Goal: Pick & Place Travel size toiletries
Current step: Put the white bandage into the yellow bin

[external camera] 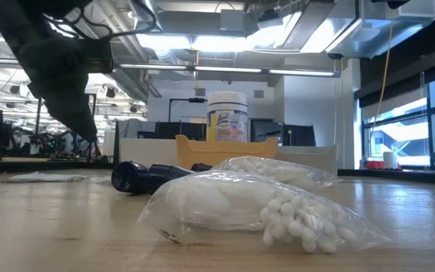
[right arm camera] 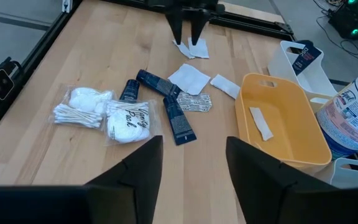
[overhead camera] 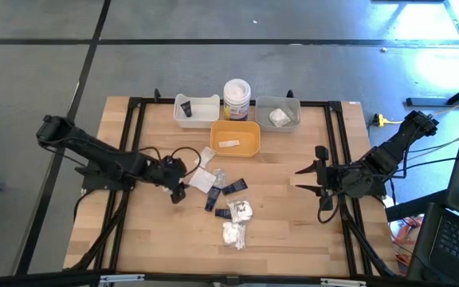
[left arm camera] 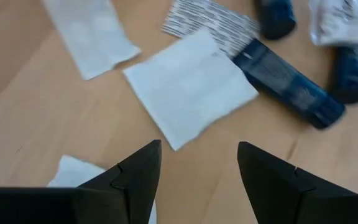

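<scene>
Left gripper (left arm camera: 197,165) hangs low, jaws apart, over a white sachet (left arm camera: 190,87). Right gripper (right arm camera: 191,158), also open, waits well apart. Only the right wrist view shows a sachet in the yellow tray (right arm camera: 294,146).

Grey floor (overhead camera: 38,72) crossed by dark seams around the wooden table (overhead camera: 277,215); bright ceiling lights (external camera: 195,41) over exposed ducts; tall windows (external camera: 399,125) at the room's right side; dark monitors (external camera: 293,134) behind.

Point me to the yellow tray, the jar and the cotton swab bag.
yellow tray (right arm camera: 306,152), right wrist view, outer side wall.
jar (overhead camera: 237,99), high view, white lid.
cotton swab bag (right arm camera: 79,114), right wrist view, on the swabs inside.
</scene>
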`<action>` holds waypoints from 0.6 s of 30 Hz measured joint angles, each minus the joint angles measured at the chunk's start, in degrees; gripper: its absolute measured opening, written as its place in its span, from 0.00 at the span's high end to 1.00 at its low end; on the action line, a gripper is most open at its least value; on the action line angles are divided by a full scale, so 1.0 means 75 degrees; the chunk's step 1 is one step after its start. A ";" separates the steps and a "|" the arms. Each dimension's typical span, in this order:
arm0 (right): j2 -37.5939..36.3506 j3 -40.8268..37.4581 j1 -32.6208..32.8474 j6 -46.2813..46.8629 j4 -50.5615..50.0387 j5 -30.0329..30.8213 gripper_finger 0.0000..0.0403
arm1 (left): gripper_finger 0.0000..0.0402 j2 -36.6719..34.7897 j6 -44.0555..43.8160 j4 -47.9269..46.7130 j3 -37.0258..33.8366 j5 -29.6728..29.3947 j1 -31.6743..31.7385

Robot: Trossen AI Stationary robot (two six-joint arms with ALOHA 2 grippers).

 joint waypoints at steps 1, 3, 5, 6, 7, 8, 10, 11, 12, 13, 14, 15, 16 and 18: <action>0.0000 0.0000 0.0001 0.0001 0.0000 0.0000 0.56 | 0.48 0.0002 -0.0200 -0.0043 0.0000 -0.0219 -0.0098; 0.0000 0.0000 0.0003 0.0001 0.0000 -0.0003 0.58 | 0.48 0.0112 -0.0547 -0.0040 0.0000 -0.0572 -0.0264; 0.0000 0.0000 0.0003 0.0001 0.0000 0.0000 0.59 | 0.48 0.0276 -0.0789 -0.0095 0.0000 -0.0679 -0.0346; 0.0000 0.0000 0.0000 0.0001 0.0000 0.0000 0.59 | 0.48 0.0393 -0.0958 -0.0084 0.0000 -0.0671 -0.0359; 0.0000 0.0000 0.0001 0.0000 0.0001 0.0000 0.60 | 0.48 0.0527 -0.1143 -0.0090 0.0000 -0.0648 -0.0358; 0.0000 0.0000 0.0001 0.0001 0.0000 0.0000 0.60 | 0.48 0.0658 -0.1329 -0.0107 0.0000 -0.0585 -0.0356; 0.0000 0.0000 0.0000 0.0001 0.0001 0.0000 0.61 | 0.48 0.0928 -0.1593 -0.0107 0.0000 -0.0362 -0.0351; 0.0000 0.0000 0.0001 0.0001 0.0000 0.0000 0.61 | 0.48 0.1035 -0.1695 -0.0132 0.0000 -0.0261 -0.0322; 0.0000 0.0000 0.0000 0.0000 0.0001 0.0000 0.62 | 0.48 0.1121 -0.1749 -0.0130 0.0000 -0.0167 -0.0291; 0.0000 0.0000 0.0001 -0.0002 0.0003 0.0000 0.62 | 0.48 0.1189 -0.1769 -0.0130 0.0000 -0.0073 -0.0243; 0.0000 0.0000 0.0002 -0.0002 0.0002 0.0000 0.63 | 0.49 0.1236 -0.1775 -0.0150 0.0000 0.0002 -0.0196; 0.0000 0.0000 0.0003 0.0001 0.0003 0.0000 0.63 | 0.50 0.1275 -0.1771 -0.0165 0.0000 0.0038 -0.0155; 0.0000 0.0000 0.0000 -0.0001 0.0006 0.0000 0.63 | 0.51 0.1303 -0.1772 -0.0195 0.0000 0.0066 -0.0119; 0.0000 -0.0001 0.0002 0.0000 0.0003 0.0000 0.64 | 0.53 0.1328 -0.1769 -0.0306 0.0000 0.0150 -0.0051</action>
